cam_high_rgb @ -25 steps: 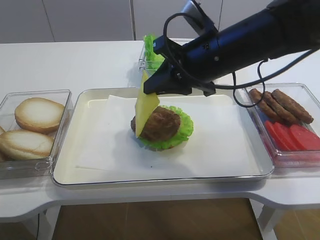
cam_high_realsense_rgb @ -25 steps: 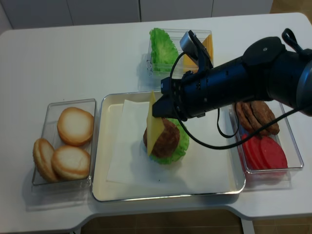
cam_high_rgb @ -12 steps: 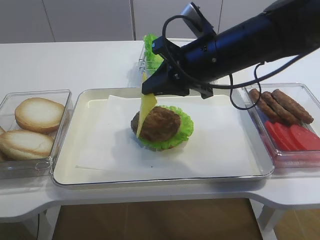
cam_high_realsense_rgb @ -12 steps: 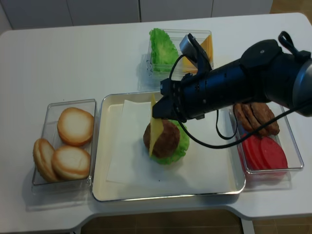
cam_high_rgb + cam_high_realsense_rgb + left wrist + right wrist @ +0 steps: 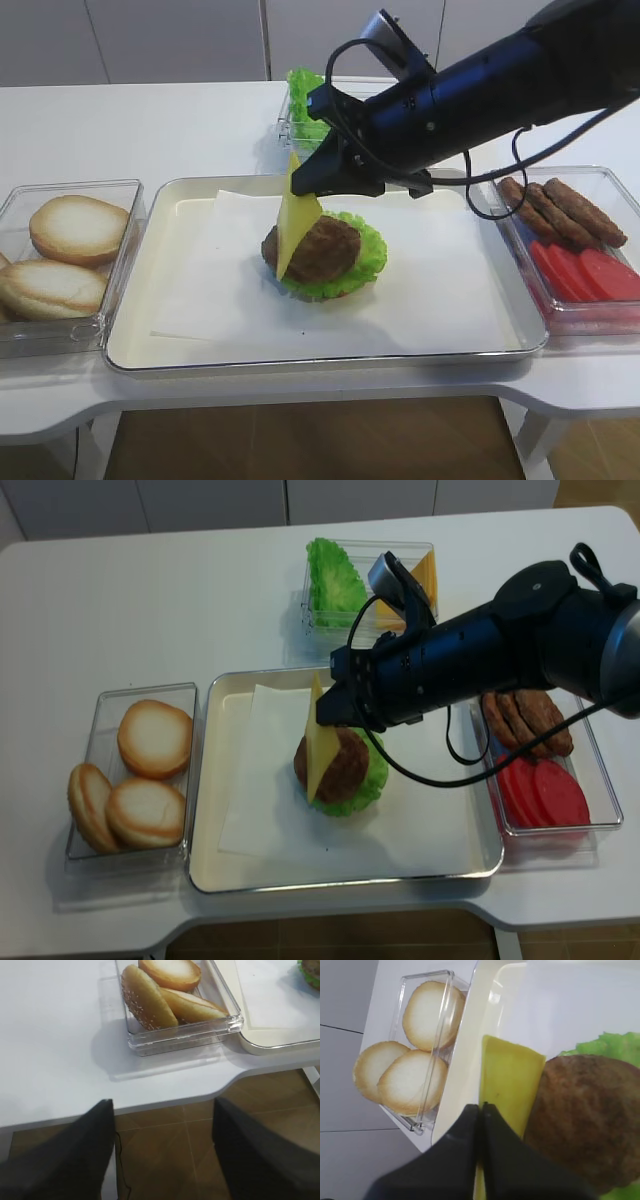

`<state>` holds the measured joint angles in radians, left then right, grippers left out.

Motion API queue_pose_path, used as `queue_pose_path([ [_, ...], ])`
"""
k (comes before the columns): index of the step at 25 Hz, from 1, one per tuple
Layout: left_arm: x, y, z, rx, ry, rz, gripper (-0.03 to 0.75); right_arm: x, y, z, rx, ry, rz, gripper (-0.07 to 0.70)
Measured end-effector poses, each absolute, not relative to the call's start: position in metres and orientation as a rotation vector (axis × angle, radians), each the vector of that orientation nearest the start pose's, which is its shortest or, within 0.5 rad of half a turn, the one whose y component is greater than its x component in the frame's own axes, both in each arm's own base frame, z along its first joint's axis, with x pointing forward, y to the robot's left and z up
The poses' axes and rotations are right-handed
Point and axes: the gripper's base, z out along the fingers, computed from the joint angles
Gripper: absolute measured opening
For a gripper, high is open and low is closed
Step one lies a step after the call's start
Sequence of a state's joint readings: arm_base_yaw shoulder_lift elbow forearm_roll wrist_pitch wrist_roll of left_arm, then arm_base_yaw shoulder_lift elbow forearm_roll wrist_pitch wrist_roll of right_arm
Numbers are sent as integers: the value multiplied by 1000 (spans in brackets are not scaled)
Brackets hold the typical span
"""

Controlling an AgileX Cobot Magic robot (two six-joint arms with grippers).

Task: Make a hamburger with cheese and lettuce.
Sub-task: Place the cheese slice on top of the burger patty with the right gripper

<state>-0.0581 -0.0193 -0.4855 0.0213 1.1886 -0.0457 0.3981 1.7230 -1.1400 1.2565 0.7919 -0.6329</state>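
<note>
The right hand pinches the top corner of the cheese, a thin, flat yellow square hanging on edge, its lower end against the left side of the hamburger just below. The rough brown patty sits on the lettuce, a ruffled bright green leaf. The stack rests on white paper in a shallow metal tray on a white table. Clear tubs hold pale bun halves at left and red slices at right. The left hand hangs off the table edge over brown flooring, its dark fingers spread apart.
</note>
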Motion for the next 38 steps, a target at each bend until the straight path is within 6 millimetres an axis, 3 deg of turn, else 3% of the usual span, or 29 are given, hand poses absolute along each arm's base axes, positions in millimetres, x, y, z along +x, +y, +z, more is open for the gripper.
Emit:
queue_pose_path([
  [13, -12, 2, 263, 11, 2167, -34, 459, 311, 197, 233, -249, 2523, 1262, 1],
  [38, -12, 2, 263, 11, 2167, -34, 459, 308, 200, 248, -163, 2464, 1411, 1],
])
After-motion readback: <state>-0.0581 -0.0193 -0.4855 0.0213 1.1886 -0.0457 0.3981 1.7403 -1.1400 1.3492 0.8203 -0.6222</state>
